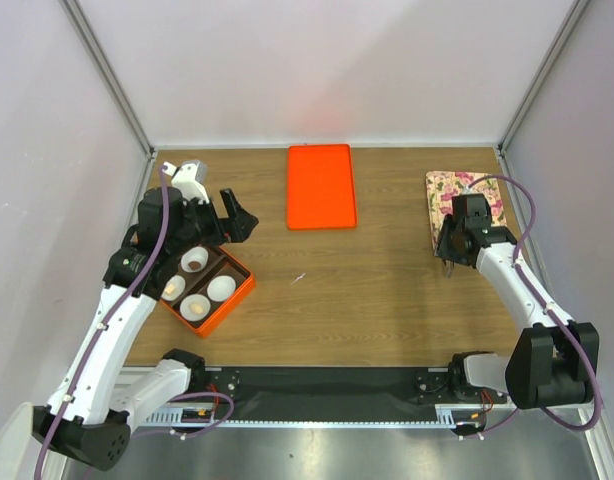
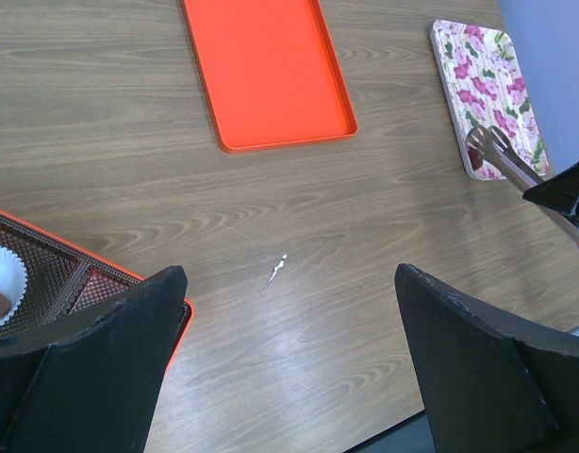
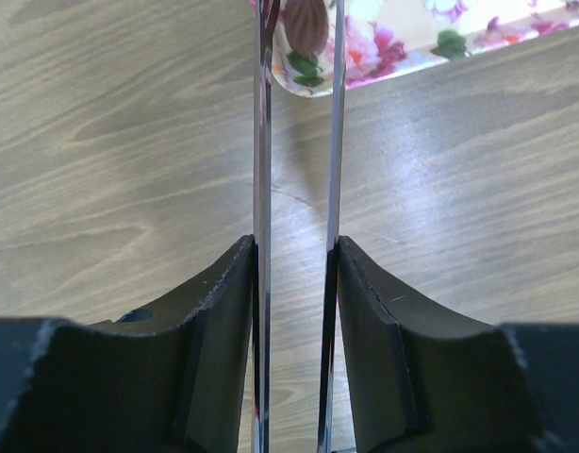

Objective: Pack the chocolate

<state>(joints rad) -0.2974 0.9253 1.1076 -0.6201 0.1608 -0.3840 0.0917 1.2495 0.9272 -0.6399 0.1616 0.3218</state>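
Two grippers share this job. My right gripper (image 3: 294, 247) is clamped on a pair of tongs (image 3: 262, 142), squeezing the two blades nearly parallel, so the grip on the lump will come from their tips rather than from my own fingers. One dark chocolate (image 3: 306, 24) sits between those still-open tips, on the near edge of the plate (image 1: 447, 185). I judge I will hold it that way because the lumps are too small and soft for my fingers. My left gripper (image 2: 288, 278) is spread wide and holds nothing. It hangs at the far side of the box (image 1: 245, 282), I think to keep clear of the compartments while staying ready to steady it. One box lies at the left of the counter (image 1: 387, 290), with four white cups (image 1: 222, 288) in it. Three seem to hold a lump, one dark and two pale tan. The fourth looks unfilled, which is likely where my lump belongs, though the view is small. One orange tray (image 1: 321, 186) lies apart at the back. I cannot pick out further lumps on the plate.
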